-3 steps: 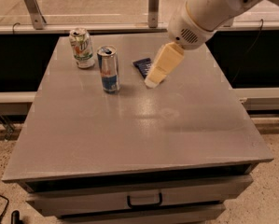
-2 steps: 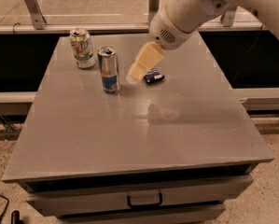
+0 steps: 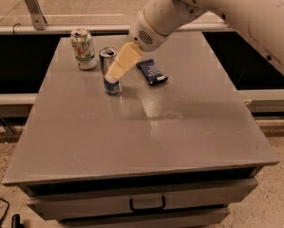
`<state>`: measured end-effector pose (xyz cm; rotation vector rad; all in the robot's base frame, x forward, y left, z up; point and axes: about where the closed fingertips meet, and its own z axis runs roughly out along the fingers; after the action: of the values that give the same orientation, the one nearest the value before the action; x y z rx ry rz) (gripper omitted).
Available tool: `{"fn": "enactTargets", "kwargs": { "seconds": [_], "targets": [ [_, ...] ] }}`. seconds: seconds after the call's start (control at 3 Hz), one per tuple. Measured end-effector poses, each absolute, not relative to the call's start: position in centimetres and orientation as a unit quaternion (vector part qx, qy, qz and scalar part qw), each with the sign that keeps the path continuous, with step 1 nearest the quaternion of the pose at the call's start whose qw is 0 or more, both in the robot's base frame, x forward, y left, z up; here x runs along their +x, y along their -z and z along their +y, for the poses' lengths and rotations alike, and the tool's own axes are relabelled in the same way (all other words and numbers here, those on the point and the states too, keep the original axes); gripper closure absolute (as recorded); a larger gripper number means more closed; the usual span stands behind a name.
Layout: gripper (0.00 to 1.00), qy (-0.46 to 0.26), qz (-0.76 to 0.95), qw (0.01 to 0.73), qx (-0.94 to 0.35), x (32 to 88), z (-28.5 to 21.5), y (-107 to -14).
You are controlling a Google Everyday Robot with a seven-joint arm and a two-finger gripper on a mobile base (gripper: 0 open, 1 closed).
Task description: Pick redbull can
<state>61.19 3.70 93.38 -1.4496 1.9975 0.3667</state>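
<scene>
The redbull can stands upright on the grey table, in its back left part. It is slim, silver and blue, with a silver top. My gripper hangs from the white arm that comes in from the upper right. Its cream tip points down and left and overlaps the can's right side and middle. I cannot tell whether it touches the can. The can's middle is hidden behind the gripper.
A shorter white-and-green can stands just left of and behind the redbull can. A dark blue packet lies flat to its right. A drawer with a handle sits under the table's front edge. A rail runs along the back.
The arm has swung left across the table. The gripper passed over the dark packet and now overlaps the redbull can. The cans and the packet have not moved.
</scene>
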Motion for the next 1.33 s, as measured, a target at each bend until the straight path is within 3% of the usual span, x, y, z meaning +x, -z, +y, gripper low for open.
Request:
{"fn": "enactTargets", "kwargs": {
  "seconds": [0.67,1.0,1.33],
  "targets": [
    [0.0,-0.159,0.75,0.324,-0.554,62.2,6.9,-92.2],
    [0.15,-0.167,0.746,0.326,-0.557,62.2,7.5,-92.0],
    [0.38,-0.173,0.741,0.33,-0.558,62.1,7.8,-92.0]
  ]
}}
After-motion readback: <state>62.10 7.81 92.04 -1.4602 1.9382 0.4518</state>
